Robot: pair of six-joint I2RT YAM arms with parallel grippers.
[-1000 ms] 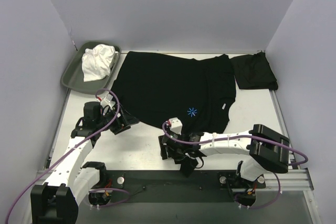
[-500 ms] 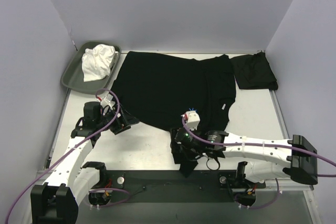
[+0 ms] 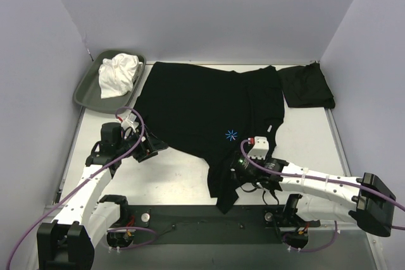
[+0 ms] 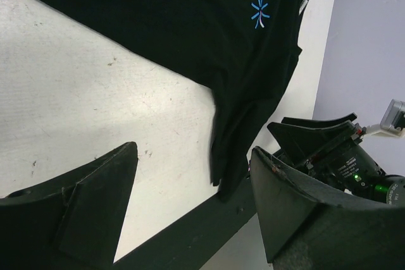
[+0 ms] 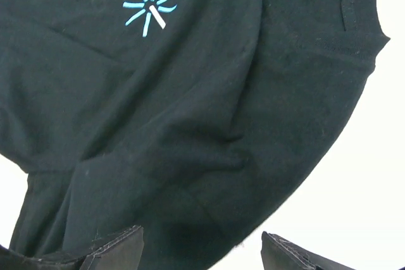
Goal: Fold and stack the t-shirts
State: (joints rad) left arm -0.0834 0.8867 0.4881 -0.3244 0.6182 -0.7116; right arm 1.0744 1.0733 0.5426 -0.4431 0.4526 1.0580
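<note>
A black t-shirt [image 3: 202, 105] lay spread flat across the middle of the desk [image 3: 171, 178], reaching nearly to the far edge, its blue starburst mark [image 3: 231, 135] toward the near right part of the cloth. One sleeve [image 3: 221, 188] trailed down to the near edge. A second, folded black t-shirt [image 3: 306, 86] sat in the far right corner, just beside the spread one. The right gripper [image 3: 235, 175] hovered over the sleeve area near the near edge; its wrist view showed the fingers [image 5: 111, 250] apart with shirt cloth below them. The left gripper [image 3: 147, 149] was low near the shirt's near left hem, jaws apart over bare desk. A grey-green tray [image 3: 84, 91] in the far left corner held a crumpled white cloth [image 3: 118, 74].
</note>
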